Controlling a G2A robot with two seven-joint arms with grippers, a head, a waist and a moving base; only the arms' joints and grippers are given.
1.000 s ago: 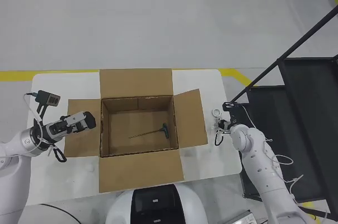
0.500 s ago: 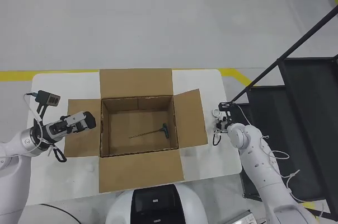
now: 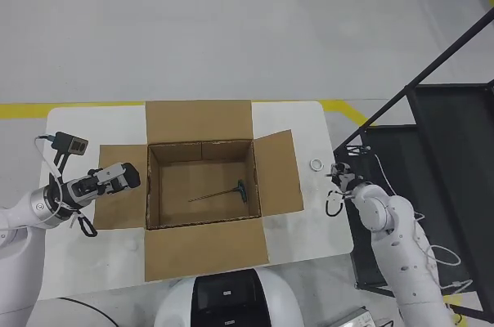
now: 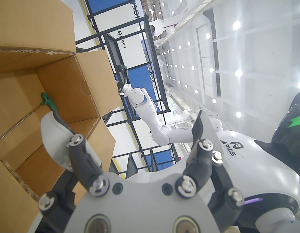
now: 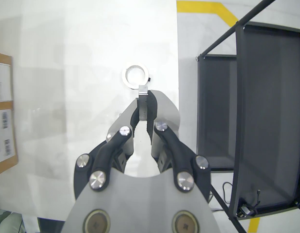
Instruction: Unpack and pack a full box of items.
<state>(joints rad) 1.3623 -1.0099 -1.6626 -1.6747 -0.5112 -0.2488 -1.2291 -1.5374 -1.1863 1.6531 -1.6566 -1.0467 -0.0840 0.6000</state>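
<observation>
While the left gripper (image 4: pixel 125 120) hangs over the left flap of the open cardboard box (image 3: pixel 202 123) with jaws spread wide, the right gripper (image 5: pixel 142 104) sits at the right edge of the tabletop (image 3: pixel 308 230) — jaws pressed almost together, pinching a thin metal strip (image 5: pixel 143 93). Just beyond its tips a metal ring (image 5: pixel 136 76) lies on the tabletop. A green-handled hex key (image 3: pixel 218 194) lies inside the box — flat on its floor.

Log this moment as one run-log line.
left gripper open beside open brown cardboard box | green-handled T-shaped metal hex key inside box | small silver metal ring on white table | right gripper near ring
</observation>
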